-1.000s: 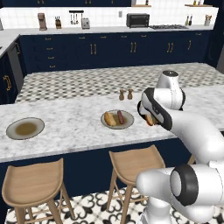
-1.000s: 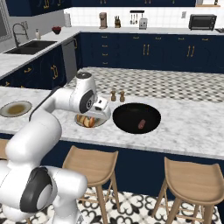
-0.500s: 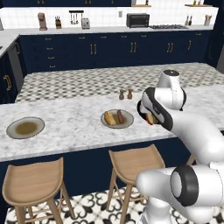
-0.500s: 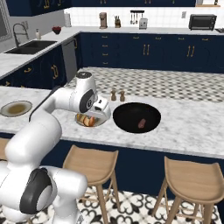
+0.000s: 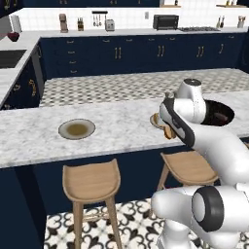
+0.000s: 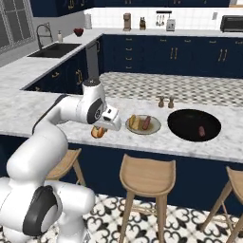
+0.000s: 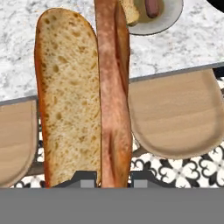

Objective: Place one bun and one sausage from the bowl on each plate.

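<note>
Marble counter (image 5: 121, 116) has shifted across both base views because my base has driven left; nothing on it has moved. My pincer (image 6: 100, 129) stays pinched on the bun (image 7: 65, 96), at the counter's near edge above the stools (image 6: 147, 175). The filled plate (image 6: 142, 124) and the bowl (image 6: 194, 126) now sit to my right. The empty plate (image 5: 77, 129) waits further left, with bare counter between.

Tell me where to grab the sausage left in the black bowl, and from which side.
Grip the sausage across its middle, coming straight down from above. It lies flat on the floor of the wide, shallow bowl, with bare floor on both long sides, so the fingers could likely straddle its narrow width. The rim would probably block a sideways approach. First the gripper must set down its bun.
</note>
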Robot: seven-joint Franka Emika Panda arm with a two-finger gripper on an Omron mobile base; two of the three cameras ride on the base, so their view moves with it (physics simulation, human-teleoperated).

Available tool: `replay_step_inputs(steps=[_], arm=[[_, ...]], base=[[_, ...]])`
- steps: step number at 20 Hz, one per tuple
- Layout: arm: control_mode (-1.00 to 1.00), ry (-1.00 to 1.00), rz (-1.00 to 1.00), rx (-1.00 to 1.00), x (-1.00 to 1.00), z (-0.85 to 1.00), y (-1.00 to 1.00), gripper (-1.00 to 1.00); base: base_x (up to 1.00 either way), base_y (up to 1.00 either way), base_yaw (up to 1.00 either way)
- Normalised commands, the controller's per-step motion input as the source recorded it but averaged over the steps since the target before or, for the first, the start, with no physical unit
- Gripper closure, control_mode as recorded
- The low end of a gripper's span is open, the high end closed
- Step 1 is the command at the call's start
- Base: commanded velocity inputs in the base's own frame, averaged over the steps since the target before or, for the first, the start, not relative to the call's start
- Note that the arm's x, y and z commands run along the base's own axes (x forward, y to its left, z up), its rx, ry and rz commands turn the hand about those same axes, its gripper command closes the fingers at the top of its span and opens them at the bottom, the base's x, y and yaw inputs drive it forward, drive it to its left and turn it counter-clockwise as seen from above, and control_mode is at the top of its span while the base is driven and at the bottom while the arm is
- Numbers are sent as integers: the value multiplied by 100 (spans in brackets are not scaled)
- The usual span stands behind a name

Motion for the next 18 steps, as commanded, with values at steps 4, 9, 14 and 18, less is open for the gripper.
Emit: replay_step_inputs(steps=[4, 9, 14, 18], arm=[[100, 0, 0, 0, 0, 0, 0, 100], [100, 0, 0, 0, 0, 0, 0, 100], [100, 0, 0, 0, 0, 0, 0, 100], [100, 0, 0, 0, 0, 0, 0, 100]], base=[[8, 100, 0], [21, 95, 0], [37, 72, 0], [51, 32, 0]])
